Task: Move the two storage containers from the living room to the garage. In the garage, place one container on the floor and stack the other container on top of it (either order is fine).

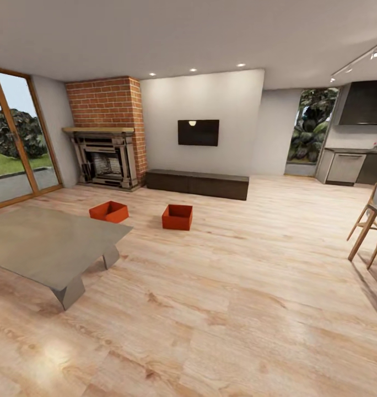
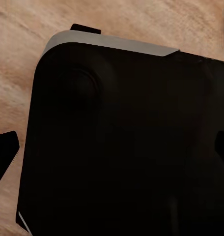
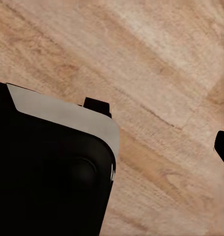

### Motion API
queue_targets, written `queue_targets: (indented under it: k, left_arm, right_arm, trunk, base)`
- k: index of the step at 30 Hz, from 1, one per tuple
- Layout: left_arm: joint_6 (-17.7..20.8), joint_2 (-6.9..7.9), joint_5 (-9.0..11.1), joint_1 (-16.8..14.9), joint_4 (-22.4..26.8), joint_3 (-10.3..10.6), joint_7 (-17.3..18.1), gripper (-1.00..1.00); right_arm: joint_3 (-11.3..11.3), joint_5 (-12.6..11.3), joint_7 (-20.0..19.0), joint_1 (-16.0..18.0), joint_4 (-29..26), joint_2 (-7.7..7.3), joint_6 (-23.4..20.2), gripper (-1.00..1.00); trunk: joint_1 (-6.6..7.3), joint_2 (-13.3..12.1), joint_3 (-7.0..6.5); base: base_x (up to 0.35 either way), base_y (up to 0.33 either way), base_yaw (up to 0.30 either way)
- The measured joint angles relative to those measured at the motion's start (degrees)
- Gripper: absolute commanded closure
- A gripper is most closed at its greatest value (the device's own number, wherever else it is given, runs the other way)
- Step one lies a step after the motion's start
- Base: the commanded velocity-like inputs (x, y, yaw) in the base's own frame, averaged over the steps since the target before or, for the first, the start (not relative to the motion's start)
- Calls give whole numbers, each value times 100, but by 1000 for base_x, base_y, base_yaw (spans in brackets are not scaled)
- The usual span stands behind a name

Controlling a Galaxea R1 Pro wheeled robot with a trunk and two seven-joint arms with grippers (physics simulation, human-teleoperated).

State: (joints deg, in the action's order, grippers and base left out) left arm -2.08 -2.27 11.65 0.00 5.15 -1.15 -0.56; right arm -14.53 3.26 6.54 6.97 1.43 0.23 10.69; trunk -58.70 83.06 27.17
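Doors (image 1: pixel 15 138) far left of fireplace (image 1: pixel 106 149). Grey table (image 1: pixel 45 242) in front of fireplace, nearer camera. Left bin (image 1: pixel 108 211) on wood floor (image 1: pixel 221 286) before fireplace, just past table's far corner. Right bin (image 1: pixel 177 216) right of fireplace, before cabinet (image 1: pixel 197 183), apart from left bin. TV (image 1: pixel 198 132) right of fireplace, above cabinet. Wrist views: dark robot body over planks; fingertips at edges, claw opening of either arm cannot be told.

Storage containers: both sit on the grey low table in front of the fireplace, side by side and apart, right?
Not on the table. Head view shows both storage containers on the wood-plank floor beyond the grey low table, side by side and apart, before the fireplace.
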Motion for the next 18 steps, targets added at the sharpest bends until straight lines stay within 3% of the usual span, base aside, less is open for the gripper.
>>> queue_targets:
  k: [18]
  left_arm:
    - [0,0,1,0,0,0,0,-100]
  right_arm:
    - [-1,0,7,0,0,1,0,-100]
  trunk:
    - [0,0,0]
  base:
    - [323,0,0]
